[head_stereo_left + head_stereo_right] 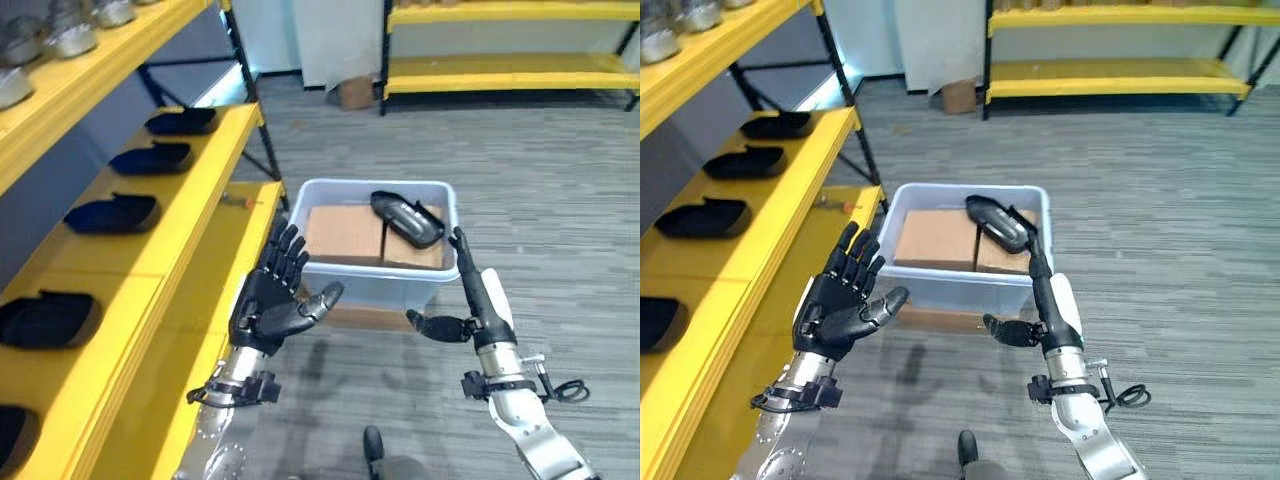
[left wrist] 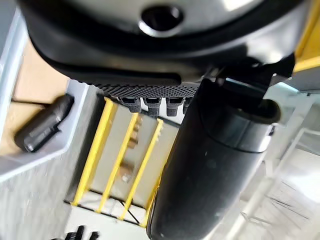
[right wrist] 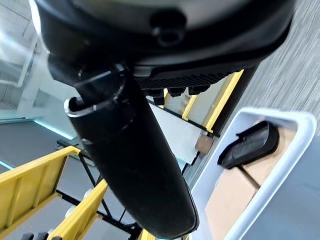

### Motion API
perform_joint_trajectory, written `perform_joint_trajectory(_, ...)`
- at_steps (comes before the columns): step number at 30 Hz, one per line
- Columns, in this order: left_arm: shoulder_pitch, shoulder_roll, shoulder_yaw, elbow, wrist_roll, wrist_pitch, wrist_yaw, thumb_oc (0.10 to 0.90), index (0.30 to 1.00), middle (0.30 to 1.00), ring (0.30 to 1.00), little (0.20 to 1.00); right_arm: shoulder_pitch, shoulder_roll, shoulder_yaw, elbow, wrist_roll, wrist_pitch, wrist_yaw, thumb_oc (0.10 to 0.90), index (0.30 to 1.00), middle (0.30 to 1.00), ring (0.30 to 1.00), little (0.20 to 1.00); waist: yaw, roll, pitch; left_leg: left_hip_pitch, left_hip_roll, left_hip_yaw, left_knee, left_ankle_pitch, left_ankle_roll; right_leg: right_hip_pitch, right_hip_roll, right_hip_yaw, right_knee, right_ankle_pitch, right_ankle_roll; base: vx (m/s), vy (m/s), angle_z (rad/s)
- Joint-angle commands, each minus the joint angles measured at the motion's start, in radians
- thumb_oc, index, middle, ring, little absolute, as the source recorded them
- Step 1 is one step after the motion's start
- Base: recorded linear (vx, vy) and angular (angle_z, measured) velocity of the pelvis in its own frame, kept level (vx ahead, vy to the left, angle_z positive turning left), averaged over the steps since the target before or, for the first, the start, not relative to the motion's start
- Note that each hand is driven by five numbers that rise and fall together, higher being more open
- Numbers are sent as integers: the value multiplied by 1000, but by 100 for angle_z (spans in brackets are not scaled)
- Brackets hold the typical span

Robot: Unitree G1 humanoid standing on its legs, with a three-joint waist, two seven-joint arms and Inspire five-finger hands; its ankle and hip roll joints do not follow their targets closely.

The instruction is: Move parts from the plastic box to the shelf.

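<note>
black curved parts (image 1: pixel 112 214) already lined up on yellow metal shelf (image 1: pixel 205 215), one more black part (image 1: pixel 408 219) lying in pale plastic box (image 1: pixel 377 284), left hand (image 1: pixel 272 298) and right hand (image 1: pixel 476 300) wide open, holding nothing.

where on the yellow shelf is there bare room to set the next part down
Free: the lower yellow shelf beside the plastic box, bare except a small orange item. Crowded: the tier above, where black parts sit in a row with narrow gaps.
</note>
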State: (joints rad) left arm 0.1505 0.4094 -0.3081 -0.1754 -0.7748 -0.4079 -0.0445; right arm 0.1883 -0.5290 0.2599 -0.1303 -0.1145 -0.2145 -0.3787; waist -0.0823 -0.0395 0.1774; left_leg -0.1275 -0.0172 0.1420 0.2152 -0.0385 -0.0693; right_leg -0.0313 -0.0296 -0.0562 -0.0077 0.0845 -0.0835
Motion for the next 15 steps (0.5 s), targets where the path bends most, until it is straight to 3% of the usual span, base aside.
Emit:
perform_joint_trajectory(1,0,2,90,-128,84,-80,2,900,1000,1000,1000,1000,-124,-37,-3,-106,-27,-112,-44,900,1000,1000,1000,1000,46,35,0,-68,-13,-46,-107,224,25,119,21,15,-20,-31,105,187,28,-15)
perform_joint_trajectory(2,6,7,95,-130,83,-79,4,900,1000,1000,1000,1000,-126,-37,8,-112,-50,-110,-62,900,1000,1000,1000,1000,65,32,2,-102,-29,-87,-114,236,27,122,23,30,-16,-32,104,162,25,-26)
perform_joint_trajectory(4,22,13,107,-133,64,-84,-8,900,1000,1000,1000,1000,-134,-38,17,-113,-102,-97,-92,900,1000,1000,1000,1000,79,29,-2,-85,-37,-117,-139,201,41,122,21,43,-5,-39,108,153,43,-59)
perform_joint_trajectory(9,22,24,118,-127,56,-98,-61,900,1000,1000,1000,1000,-123,-39,13,-123,-90,-125,-87,900,1000,1000,1000,1000,74,36,-21,-2,-21,-130,-212,177,62,124,20,29,24,-68,111,117,84,-43)
perform_joint_trajectory(13,-9,33,113,-105,38,-90,-74,900,1000,1000,1000,1000,-157,-29,21,-125,-90,-100,-80,900,1000,1000,1000,1000,69,42,-40,56,-16,-120,-250,155,81,117,18,8,91,-115,112,140,146,5)
perform_joint_trajectory(15,-28,35,108,-100,34,-80,-84,900,1000,1000,1000,1000,-168,-19,14,-134,-161,-73,-112,900,1000,1000,1000,1000,65,43,-46,69,-20,-109,-253,143,96,106,21,-6,161,-153,111,144,181,13)
